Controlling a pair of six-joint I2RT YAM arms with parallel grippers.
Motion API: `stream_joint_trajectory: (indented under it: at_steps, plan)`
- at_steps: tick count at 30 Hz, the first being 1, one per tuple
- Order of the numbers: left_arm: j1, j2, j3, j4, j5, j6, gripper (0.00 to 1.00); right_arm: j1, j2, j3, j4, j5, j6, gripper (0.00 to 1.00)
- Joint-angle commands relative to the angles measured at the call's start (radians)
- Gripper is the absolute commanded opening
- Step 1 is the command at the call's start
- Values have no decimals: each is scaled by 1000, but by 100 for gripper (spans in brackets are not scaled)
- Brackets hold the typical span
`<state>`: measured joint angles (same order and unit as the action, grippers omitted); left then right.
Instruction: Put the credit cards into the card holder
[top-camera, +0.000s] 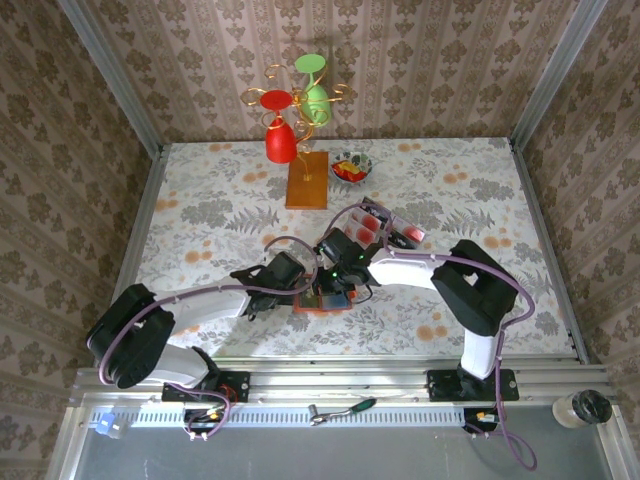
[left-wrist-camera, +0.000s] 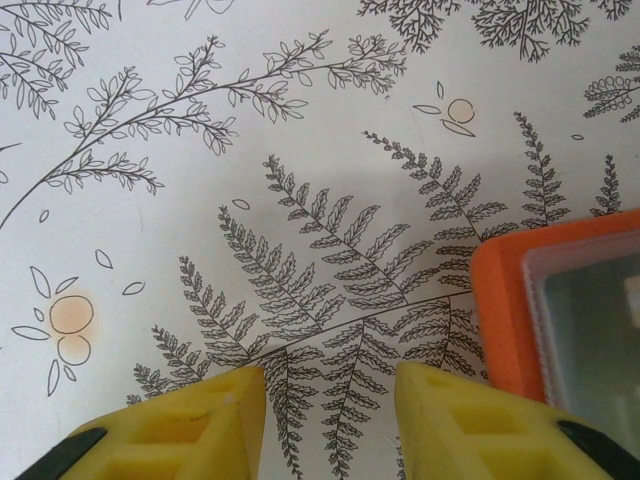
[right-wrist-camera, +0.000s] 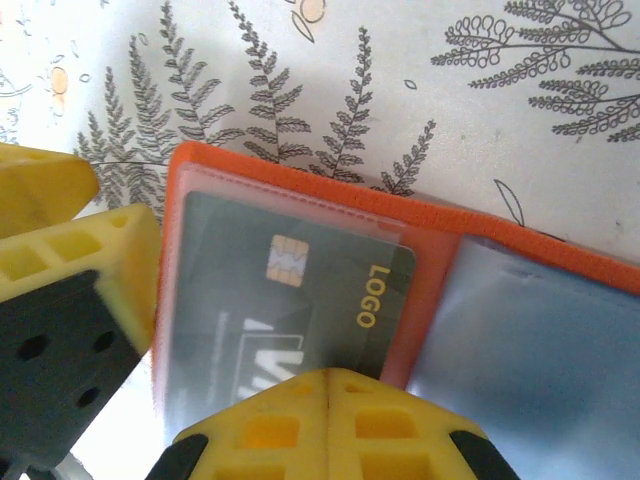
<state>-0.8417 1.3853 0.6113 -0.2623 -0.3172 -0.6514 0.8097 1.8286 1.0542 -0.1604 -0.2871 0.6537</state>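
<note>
The orange card holder (right-wrist-camera: 436, 300) lies open and flat on the fern-print cloth, its clear sleeves facing up. A black credit card (right-wrist-camera: 250, 300) with a gold chip and the word LOGO sits mostly inside the left sleeve, its right end sticking out. My right gripper (right-wrist-camera: 328, 378) is shut, fingertips pressed together right over the card's near edge. My left gripper (left-wrist-camera: 330, 385) is open over bare cloth, and its right finger (left-wrist-camera: 450, 410) sits just beside the holder's (left-wrist-camera: 500, 320) left edge. From above, both grippers meet at the holder (top-camera: 325, 302).
Boxes with round red pictures sit behind the right arm. Further back stand a wooden stand (top-camera: 306, 178) with red and green glasses and a small bowl (top-camera: 351, 165). Walls enclose the table on three sides.
</note>
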Motion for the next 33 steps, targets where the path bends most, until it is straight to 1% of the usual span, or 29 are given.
stream_joint_trajectory:
  at_steps: [1, 11, 21, 27, 33]
  plan:
    - [9, -9, 7, -21, -14, 2, 40, 7, -44, -17, -29, 19, -5, 0]
    - [8, 1, 4, -7, -9, 2, 40, 7, -38, -54, -6, 20, 7, 0]
    - [11, -2, 7, -12, -10, 7, 40, 17, 14, -28, 32, -16, 27, 0]
    - [31, -37, 5, -29, -11, 13, 40, 19, 33, -23, 41, -22, 33, 0]
    - [34, -61, 13, -31, 13, 6, 40, 19, 30, -19, 47, -24, 38, 0]
